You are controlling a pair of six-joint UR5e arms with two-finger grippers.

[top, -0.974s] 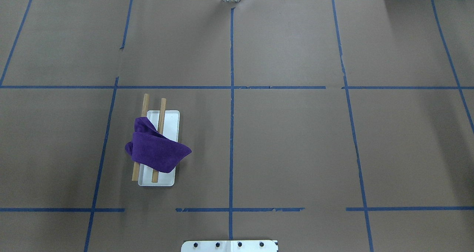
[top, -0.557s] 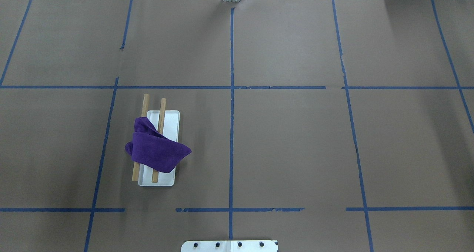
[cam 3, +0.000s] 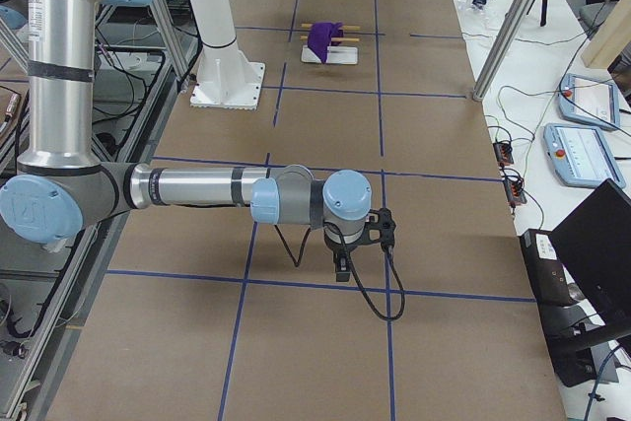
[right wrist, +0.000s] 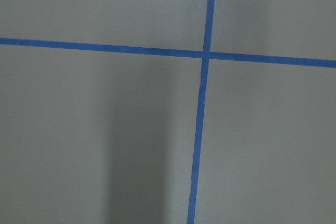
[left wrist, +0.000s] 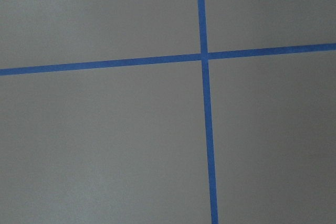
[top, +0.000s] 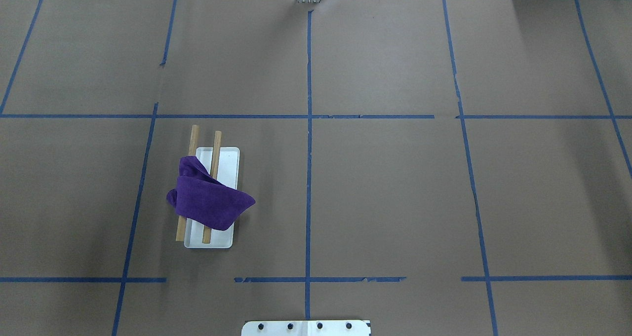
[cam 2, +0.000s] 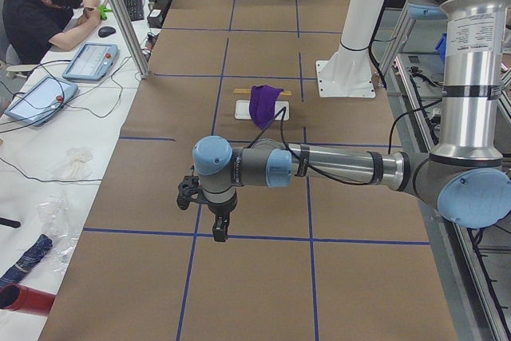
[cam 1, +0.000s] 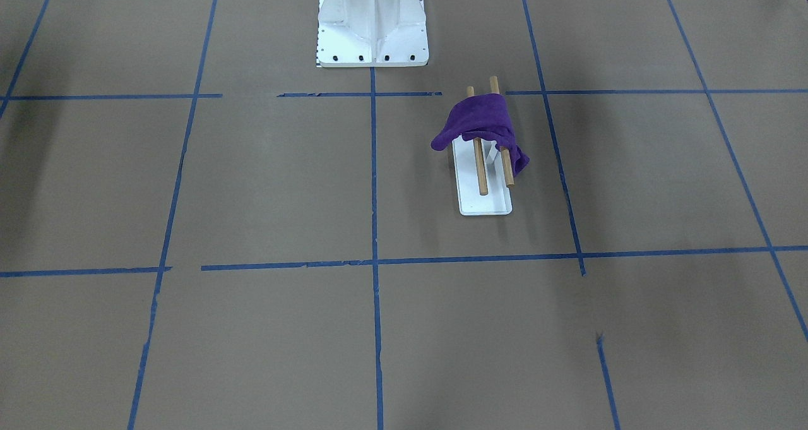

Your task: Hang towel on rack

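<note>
"Towel [top: 207, 203] status, please. Where does it sit?"

"I see it draped over the rack [top: 228, 159], across both wooden dowels, on the half of the rack nearest the white pedestal [cam 1: 371, 26]. It's bunched rather than spread flat. One fold hangs off the rack's outer side, and a corner pokes out past the base on the other side."

"So which step are we in?"

"I judge the hanging itself done and both arms parked. The left hand [cam 2: 219, 231] hovers above the bench [top: 395, 188], well apart from the rack. The right hand [cam 3: 341, 268] is farther from the rack again, off past the pedestal. Neither touches the cloth."

"Are the hands open or closed?"

"I can't tell. Each shows only in a side view, and both wrist cameras give me nothing but brown paper and crossed blue tape, with no fingers in the picture."

"What does the next move call for?"

"Probably nothing. If I want a neater drape, I'd bring the left hand back to the rack, pinch the overhanging corner and draw it along the dowels. I'd go gently, because the rack looks light and could slide or tip."

"What's your count?"

"One towel, one rack with two dowels, two hands and one pedestal."
</note>
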